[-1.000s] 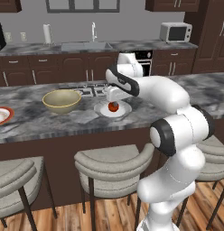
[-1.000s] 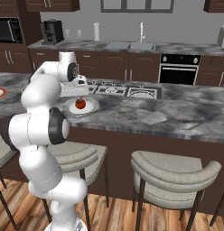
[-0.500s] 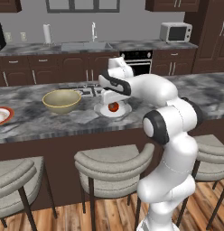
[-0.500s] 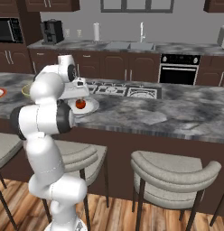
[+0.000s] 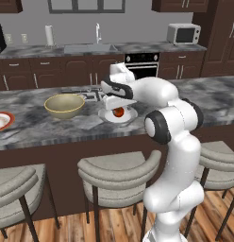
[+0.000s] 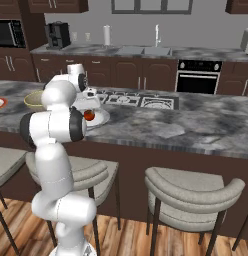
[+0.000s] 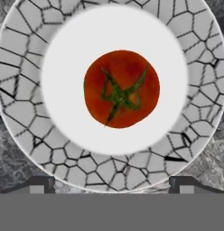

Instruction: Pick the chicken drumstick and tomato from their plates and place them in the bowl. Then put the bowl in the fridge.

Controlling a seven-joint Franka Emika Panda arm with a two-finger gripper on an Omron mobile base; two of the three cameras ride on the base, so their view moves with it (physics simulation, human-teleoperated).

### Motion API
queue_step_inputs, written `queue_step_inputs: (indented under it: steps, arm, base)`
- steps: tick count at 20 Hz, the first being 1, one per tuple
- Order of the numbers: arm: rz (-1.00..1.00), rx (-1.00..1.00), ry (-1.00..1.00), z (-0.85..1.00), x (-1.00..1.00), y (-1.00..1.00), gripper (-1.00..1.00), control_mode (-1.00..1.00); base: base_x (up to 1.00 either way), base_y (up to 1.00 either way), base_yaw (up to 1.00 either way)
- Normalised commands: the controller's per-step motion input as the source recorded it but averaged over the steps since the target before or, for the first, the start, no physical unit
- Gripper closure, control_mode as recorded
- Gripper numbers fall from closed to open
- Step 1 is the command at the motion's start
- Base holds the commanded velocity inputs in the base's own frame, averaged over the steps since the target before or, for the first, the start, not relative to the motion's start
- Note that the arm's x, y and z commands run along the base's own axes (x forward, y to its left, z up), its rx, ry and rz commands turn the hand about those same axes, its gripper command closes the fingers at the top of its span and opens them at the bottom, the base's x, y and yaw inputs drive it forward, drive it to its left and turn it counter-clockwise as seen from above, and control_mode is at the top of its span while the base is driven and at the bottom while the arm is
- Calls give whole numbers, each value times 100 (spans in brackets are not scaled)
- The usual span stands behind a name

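Right now gripper hangs wide open off to one side of tomato, centred on white plate, right of bowl. Round glossy fruit: likely to roll or squirt sideways if fingers close off-centre or too high.

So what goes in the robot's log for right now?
phase: reaching for tomato | jaws: open, off to one side of it | tomato: on white plate | bowl: empty on counter

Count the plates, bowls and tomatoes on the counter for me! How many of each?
Plates: 2, a white one under the tomato and a red-rimmed one at the left edge
Bowls: 1, tan
Tomatoes: 1
Total: 4
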Motion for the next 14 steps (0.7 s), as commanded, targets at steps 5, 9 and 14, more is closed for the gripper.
queue_step_inputs:
  steps: [5,9,14]
  arm:
    - [-1,0,-2,-17,25,1,-100,-100]
    - [-1,0,-7,-22,24,1,-100,-100]
    - [-1,0,-11,-22,21,1,-100,-100]
  base:
    - [0,0,0]
    - [0,0,0]
    - [0,0,0]
